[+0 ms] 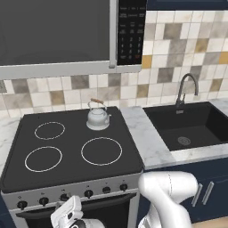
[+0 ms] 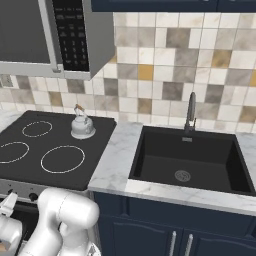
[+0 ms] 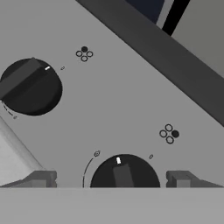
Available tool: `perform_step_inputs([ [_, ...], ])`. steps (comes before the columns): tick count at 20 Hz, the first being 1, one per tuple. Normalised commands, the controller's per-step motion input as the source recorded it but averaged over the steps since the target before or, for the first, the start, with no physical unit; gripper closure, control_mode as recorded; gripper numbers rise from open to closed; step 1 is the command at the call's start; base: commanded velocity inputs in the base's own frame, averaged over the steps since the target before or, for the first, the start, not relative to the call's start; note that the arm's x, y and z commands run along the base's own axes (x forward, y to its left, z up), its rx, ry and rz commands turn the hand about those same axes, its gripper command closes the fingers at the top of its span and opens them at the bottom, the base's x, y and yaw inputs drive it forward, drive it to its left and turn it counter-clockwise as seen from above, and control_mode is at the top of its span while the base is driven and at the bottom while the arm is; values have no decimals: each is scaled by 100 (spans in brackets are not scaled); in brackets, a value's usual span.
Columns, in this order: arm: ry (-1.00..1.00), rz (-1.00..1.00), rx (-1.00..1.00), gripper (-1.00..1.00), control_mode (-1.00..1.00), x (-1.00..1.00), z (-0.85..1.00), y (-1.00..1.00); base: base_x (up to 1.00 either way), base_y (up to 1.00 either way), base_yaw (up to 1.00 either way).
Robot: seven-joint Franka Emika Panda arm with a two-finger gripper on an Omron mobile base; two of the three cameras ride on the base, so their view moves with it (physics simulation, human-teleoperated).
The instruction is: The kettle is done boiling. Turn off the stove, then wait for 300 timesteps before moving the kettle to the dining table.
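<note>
The silver-grey kettle (image 1: 98,116) (image 2: 82,125) with its brown-orange handle stands upright on the back right burner of the black stove (image 1: 71,167) (image 2: 95,137). My gripper (image 1: 63,213) (image 3: 110,179) is low at the range's front panel, right before the row of black knobs (image 1: 88,193). In the hand view its fingers (image 3: 41,178) stand open on either side of one knob (image 3: 124,173), apart from it. A second knob (image 3: 29,86) sits up and to the left in that view. The dining table is out of view.
A dark microwave (image 1: 58,31) hangs above the stove. Right of the stove runs a marble countertop (image 1: 142,133) with a black sink (image 1: 191,127) and a faucet (image 1: 185,89). Navy cabinets (image 2: 150,235) are below.
</note>
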Motion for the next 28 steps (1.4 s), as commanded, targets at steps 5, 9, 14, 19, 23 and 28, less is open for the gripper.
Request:
perform_step_inputs([
  [5, -3, 0, 0, -100, -100, 12, 0, 1, 0, 0, 0],
  [9, 0, 0, 0, -100, -100, 13, -3, 0, 0, 0, 0],
  [14, 0, 0, 0, 100, -100, 17, -9, 0, 0, 0, 0],
  [19, 0, 0, 0, 100, -100, 1, -4, 0, 0, 0, 0],
  [23, 0, 0, 0, 100, -100, 0, -1, 0, 0, 0, 0],
  [28, 0, 0, 1, 100, -100, 0, -1, 0, 0, 0, 0],
])
